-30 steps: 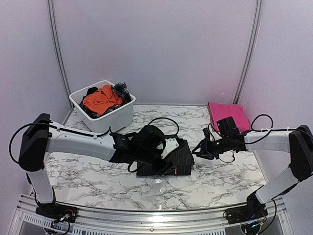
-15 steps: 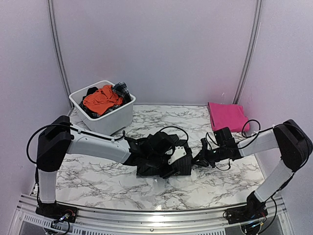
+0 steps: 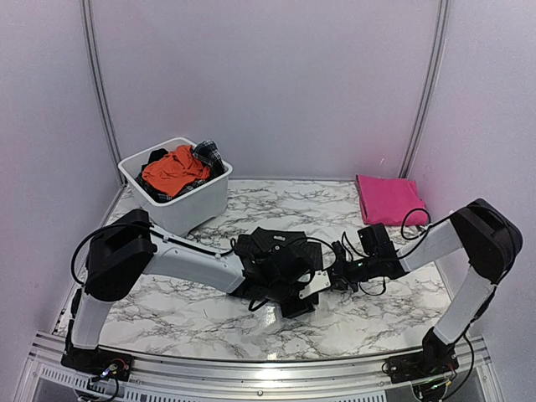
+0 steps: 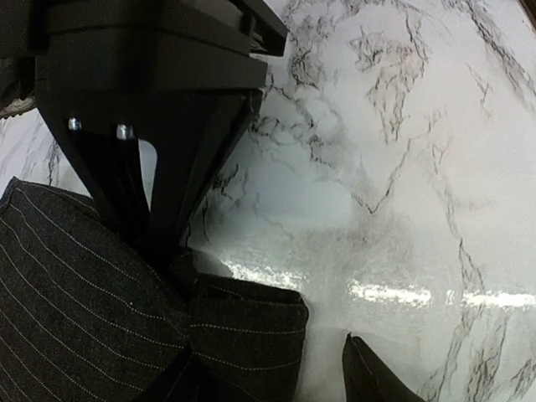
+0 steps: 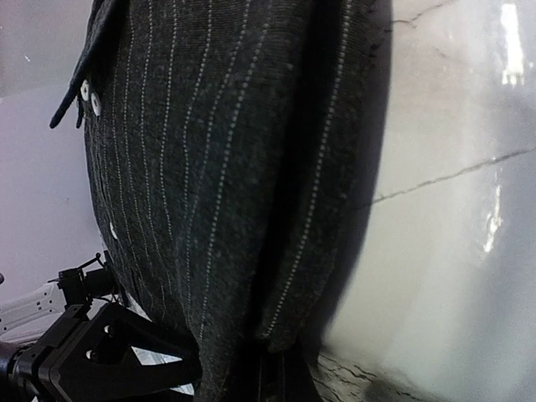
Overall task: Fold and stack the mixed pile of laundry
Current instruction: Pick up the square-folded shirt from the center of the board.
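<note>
The black pinstriped shirt (image 3: 270, 244) lies folded mid-table, largely under my left arm. My left gripper (image 3: 300, 295) is at its near right corner, open, and the folded corner (image 4: 251, 331) lies between its spread fingers (image 4: 368, 378). My right gripper (image 3: 335, 276) has come in from the right and is shut on the shirt's right edge (image 5: 289, 335); the cloth fills the right wrist view. The pink cloth (image 3: 389, 199) lies folded at the back right. The orange garment (image 3: 172, 170) and the dark plaid piece (image 3: 208, 153) sit in the tub.
The white plastic tub (image 3: 197, 203) stands at the back left. Both arms meet low over the table's middle, cables looping above them. Bare marble shows in front of the shirt (image 4: 402, 167). My left gripper's body (image 5: 92, 360) shows low in the right wrist view.
My right gripper slid left to the shirt's edge and closed on it. My left arm swung forward and right to the shirt's near right corner, its jaws narrowing a little.
</note>
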Robot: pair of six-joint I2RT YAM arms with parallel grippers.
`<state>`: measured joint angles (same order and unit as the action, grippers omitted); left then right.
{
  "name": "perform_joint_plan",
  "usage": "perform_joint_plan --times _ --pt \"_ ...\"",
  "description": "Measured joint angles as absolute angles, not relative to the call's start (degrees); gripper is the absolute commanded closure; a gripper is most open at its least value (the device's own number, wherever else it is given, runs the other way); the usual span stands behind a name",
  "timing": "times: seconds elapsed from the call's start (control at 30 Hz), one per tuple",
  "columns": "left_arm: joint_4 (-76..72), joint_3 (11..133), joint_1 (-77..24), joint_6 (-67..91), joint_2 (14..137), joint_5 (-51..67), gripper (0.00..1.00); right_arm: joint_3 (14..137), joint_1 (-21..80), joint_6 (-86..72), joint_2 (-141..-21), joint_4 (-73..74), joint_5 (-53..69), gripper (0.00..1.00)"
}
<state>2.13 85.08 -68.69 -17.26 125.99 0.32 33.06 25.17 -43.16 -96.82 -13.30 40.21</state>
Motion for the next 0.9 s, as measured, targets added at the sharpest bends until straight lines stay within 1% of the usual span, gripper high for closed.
perform_joint_plan --times 0.07,0.23,0.3,0.33,0.43,0.5,0.53,0.6,0.73,0.77,0.9 --pt "2.1 85.5 -68.6 -17.3 126.3 0.2 0.52 33.3 26.0 -43.2 -96.9 -13.4 40.6 1.00" --pt "2.2 85.9 -68.7 -17.2 126.7 -1.0 0.55 33.9 28.9 -43.2 -96.9 -12.1 40.5 1.00" --pt "2.8 86.3 -68.7 -17.2 126.8 -1.5 0.63 33.9 29.2 -43.2 -96.9 -12.1 40.4 1.00" --pt "2.9 86.6 -68.7 -17.2 127.0 -2.0 0.68 33.8 29.1 -43.2 -96.9 -12.2 40.4 0.97" --pt "3.1 87.0 -68.7 -17.2 127.3 -3.0 0.82 33.0 28.8 -43.2 -96.4 -12.3 40.3 0.73" --pt "3.1 87.0 -68.6 -16.6 127.3 -3.2 0.90 31.9 28.0 -43.1 -94.0 -11.1 40.5 0.54" --pt "2.9 87.0 -68.5 -16.5 127.3 -3.2 0.92 31.4 27.6 -43.4 -92.4 -10.0 40.1 0.45" --pt "2.4 86.8 -68.2 -15.6 127.0 -3.0 0.94 30.4 26.3 -43.1 -87.4 -6.7 39.0 0.29" --pt "0.0 86.0 -67.6 -12.9 125.4 -1.7 0.94 28.2 23.6 -44.8 -77.2 -4.0 36.0 0.06" --pt "-0.4 86.0 -67.4 -12.1 125.1 -1.3 0.94 27.3 23.3 -46.0 -75.3 -4.7 35.8 0.02" --pt "-2.2 86.0 -66.8 -9.8 124.7 0.0 0.94 22.0 23.4 -52.9 -73.3 -11.4 36.0 0.01"
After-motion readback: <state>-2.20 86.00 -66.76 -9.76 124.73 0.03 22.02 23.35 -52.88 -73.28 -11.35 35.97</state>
